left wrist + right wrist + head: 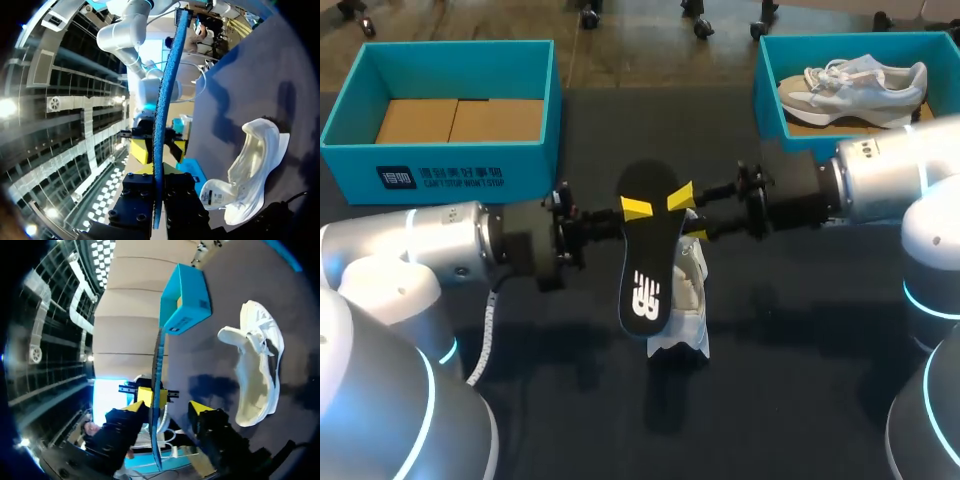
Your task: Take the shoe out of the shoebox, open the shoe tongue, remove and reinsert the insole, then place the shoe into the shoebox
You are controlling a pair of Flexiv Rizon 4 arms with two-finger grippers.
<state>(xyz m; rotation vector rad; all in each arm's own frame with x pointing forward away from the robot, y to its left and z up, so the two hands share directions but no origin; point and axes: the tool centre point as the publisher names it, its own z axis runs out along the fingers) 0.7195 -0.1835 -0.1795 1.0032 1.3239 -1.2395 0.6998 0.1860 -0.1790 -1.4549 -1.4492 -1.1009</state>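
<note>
Here the left end effector pinches the insole aloft over the shoe on the bench, while the right end effector, fingers spread, straddles its right edge, letting go after passing it to the left.

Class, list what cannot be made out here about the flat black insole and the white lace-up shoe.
- Head view: the flat black insole covers much of the opening of the white lace-up shoe.
- Head view: the second finger of the left gripper is hidden under the insole.
- Wrist views: the insole shows edge-on, neither face visible.
</note>
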